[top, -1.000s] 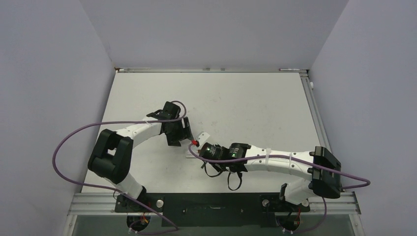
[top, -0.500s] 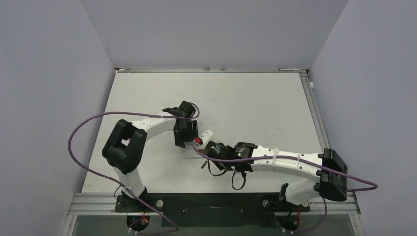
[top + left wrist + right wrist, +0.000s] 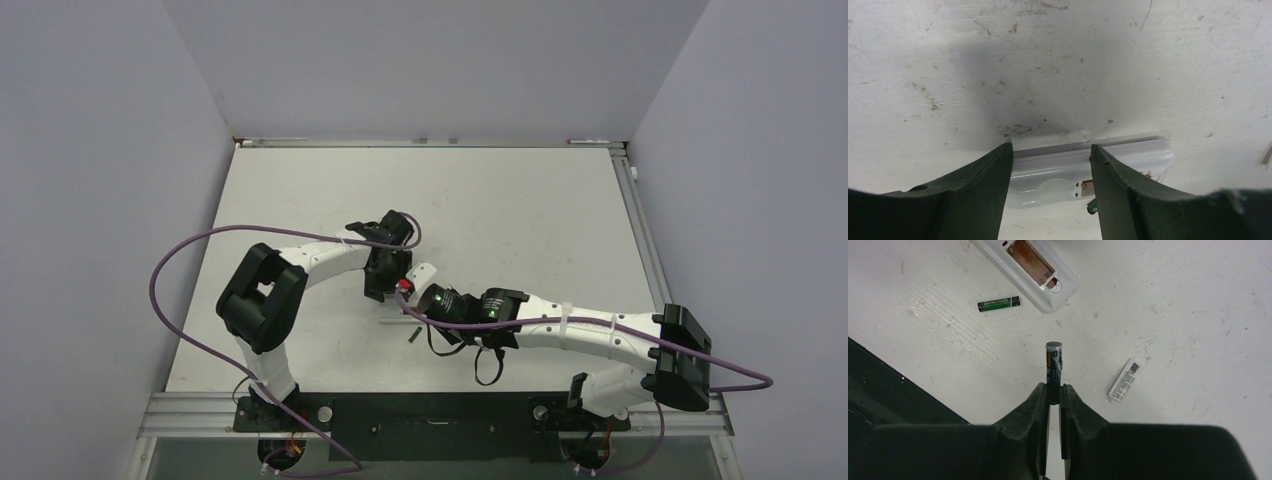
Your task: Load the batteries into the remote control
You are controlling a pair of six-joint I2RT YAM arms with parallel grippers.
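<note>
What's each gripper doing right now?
Left gripper: open, fingers apart over one end of the remote control.
Right gripper: closed, holding a battery by one end.

The right claw [image 3: 1052, 390] is pinched tight on a dark battery [image 3: 1053, 357], which pokes out past the fingertips above the white counter [image 3: 1188, 300]. A second battery [image 3: 999, 303], green-labelled, lies flat up to the left, just beside the remote control [image 3: 1058, 290]. The remote lies slot-up, its open bay coppery inside. Off to the right rests a small white piece [image 3: 1124, 381], probably the cover, bearing a printed label.
</note>
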